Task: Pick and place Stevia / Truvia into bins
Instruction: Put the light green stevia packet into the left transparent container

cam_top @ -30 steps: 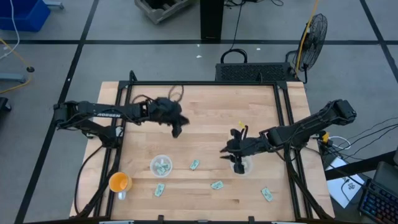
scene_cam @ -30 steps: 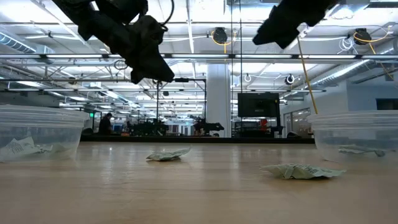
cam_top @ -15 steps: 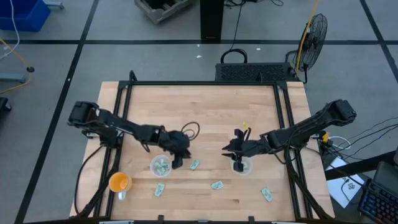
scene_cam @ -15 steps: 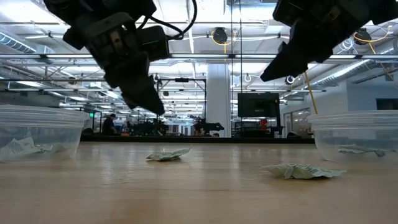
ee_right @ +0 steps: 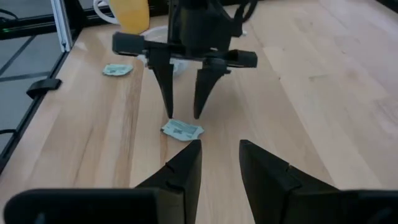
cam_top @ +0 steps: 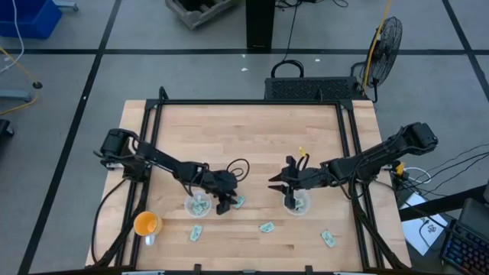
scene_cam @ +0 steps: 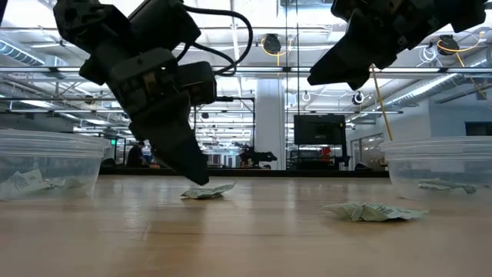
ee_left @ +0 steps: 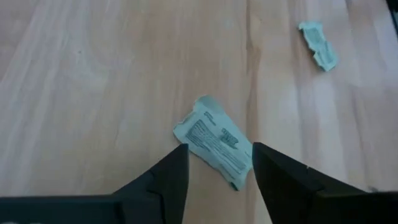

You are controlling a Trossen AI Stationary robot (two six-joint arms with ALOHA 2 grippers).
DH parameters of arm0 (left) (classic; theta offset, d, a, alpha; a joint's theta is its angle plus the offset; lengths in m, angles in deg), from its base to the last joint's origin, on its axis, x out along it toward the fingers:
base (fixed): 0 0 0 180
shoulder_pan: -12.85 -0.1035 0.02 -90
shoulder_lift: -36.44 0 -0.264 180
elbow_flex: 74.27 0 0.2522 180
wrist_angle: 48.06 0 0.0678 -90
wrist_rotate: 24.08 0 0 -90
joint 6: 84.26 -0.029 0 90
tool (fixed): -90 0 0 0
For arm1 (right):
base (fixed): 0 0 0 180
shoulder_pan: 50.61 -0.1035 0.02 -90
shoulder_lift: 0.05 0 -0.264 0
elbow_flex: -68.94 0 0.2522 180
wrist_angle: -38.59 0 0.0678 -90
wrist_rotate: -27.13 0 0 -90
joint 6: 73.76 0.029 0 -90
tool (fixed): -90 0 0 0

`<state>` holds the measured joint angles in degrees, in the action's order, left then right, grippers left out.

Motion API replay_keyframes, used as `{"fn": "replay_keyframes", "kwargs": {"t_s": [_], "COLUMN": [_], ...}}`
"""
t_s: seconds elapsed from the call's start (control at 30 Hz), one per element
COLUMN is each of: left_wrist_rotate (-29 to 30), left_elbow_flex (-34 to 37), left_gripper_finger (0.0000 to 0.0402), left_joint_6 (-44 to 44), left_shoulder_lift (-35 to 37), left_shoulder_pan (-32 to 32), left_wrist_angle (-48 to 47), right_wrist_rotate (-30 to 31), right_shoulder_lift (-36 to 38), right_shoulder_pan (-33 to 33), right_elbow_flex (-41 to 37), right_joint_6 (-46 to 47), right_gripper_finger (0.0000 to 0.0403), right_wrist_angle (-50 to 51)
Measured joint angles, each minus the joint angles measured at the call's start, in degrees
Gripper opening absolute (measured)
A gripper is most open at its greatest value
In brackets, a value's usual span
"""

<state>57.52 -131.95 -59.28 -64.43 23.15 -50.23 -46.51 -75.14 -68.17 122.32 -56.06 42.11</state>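
Orange cup (cam_top: 146, 223) at table (cam_top: 252, 130) near-left corner; fan (cam_top: 387, 37) beyond.

There are two clear cups: one at 7 o'clock (cam_top: 198, 204) and one at 5 o'clock (cam_top: 296, 204). There is one orange cup (cam_top: 146, 224). Four loose green packets lie on the table (cam_top: 252, 137): (cam_top: 239, 202), (cam_top: 196, 232), (cam_top: 266, 227) and (cam_top: 328, 238). Both clear cups hold more packets, too small to count.
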Motion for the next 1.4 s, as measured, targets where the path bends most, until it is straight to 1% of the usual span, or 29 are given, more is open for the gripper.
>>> {"fn": "replay_keyframes", "kwargs": {"t_s": [0.1,0.27,0.33,0.53,0.73,0.87,1.03,1.2,1.4], "left_wrist_rotate": [1.55,4.33,3.98,1.31,1.36,1.40,1.64,2.83,3.39], "left_elbow_flex": [0.00,0.00,0.00,-0.06,-0.17,-0.17,-0.20,-0.17,-0.06], "left_gripper_finger": [0.0192,0.0194,0.0193,0.0193,0.0190,0.0170,0.0126,0.0087,0.0056], "left_joint_6": [-2.73,-11.64,-13.47,-14.91,-17.71,-19.25,-20.82,-20.74,-20.14], "left_shoulder_lift": [-1.18,-3.09,-3.45,-5.19,-6.58,-6.66,-6.70,-6.75,-6.79], "left_shoulder_pan": [0.00,-0.11,-0.45,-0.68,-0.04,-0.04,-0.14,-0.15,-0.07], "left_wrist_angle": [1.74,6.47,6.29,6.36,6.77,6.58,5.48,5.05,5.49], "right_wrist_rotate": [0.00,0.02,0.02,0.02,0.02,-0.02,-0.11,-0.11,-0.13], "right_shoulder_lift": [0.00,0.00,0.00,0.00,0.00,0.00,0.00,0.00,0.00], "right_shoulder_pan": [0.00,0.00,0.00,0.12,1.03,1.55,1.53,1.53,1.53], "right_elbow_flex": [0.00,0.00,0.00,0.00,0.00,0.00,0.00,0.00,0.00], "right_joint_6": [-1.72,-5.19,-6.69,-10.10,-10.99,-10.95,-10.95,-10.93,-10.92], "right_gripper_finger": [0.0100,0.0100,0.0100,0.0100,0.0100,0.0100,0.0100,0.0100,0.0100], "right_wrist_angle": [-1.20,-3.68,-4.33,-5.90,-6.04,-6.03,-5.99,-5.82,-5.79]}}
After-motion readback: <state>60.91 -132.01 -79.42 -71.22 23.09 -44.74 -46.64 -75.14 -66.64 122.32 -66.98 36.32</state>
